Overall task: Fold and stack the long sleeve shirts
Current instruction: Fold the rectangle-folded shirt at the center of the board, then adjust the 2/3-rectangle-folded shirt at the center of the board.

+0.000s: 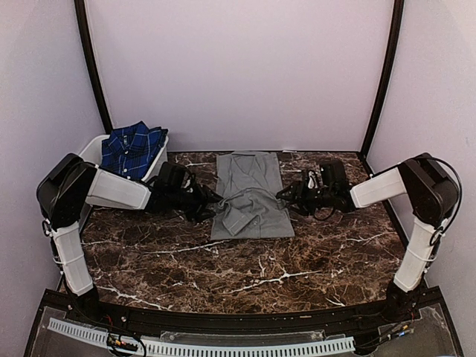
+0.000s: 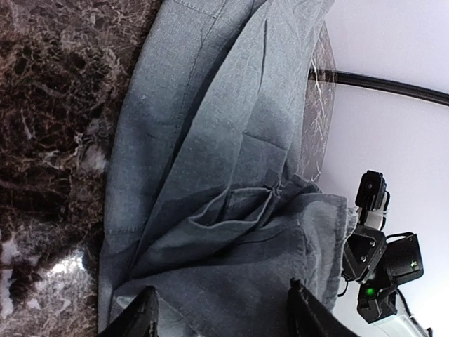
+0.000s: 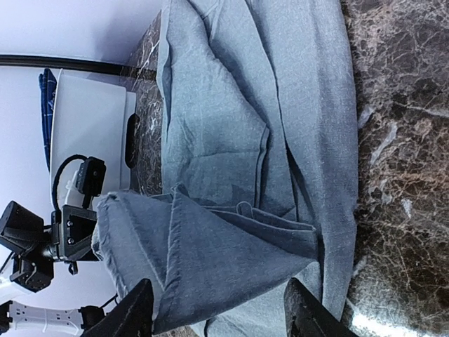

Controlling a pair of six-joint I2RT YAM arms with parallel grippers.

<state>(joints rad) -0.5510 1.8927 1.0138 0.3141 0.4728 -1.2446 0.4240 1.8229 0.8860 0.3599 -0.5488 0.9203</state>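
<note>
Reaching arms: both stretch inward, low over the worktop (image 1: 223, 260), with forearms near level, facing each other across the grey shirt (image 1: 253, 171).
Upper arms: they rise from bases at the near edge, with elbows bent high at the outer sides.
Left gripper (image 1: 210, 199): at the shirt's left edge, released; its fingers (image 2: 137, 319) stand apart over bunched cloth and clamp nothing.
Right gripper (image 1: 286, 195): at the shirt's right edge, also released; its fingers (image 3: 137, 312) are spread above a folded-over flap.
Grey shirt: lies on the middle of the worktop toward the back, collar away from the arm bases. Its sides are folded inward, and a rumpled fold runs across it between the two grippers.
Plaid shirt (image 1: 132, 147): heaped in the white tub (image 1: 91, 149) at the back left corner, apart from the grey shirt.
</note>
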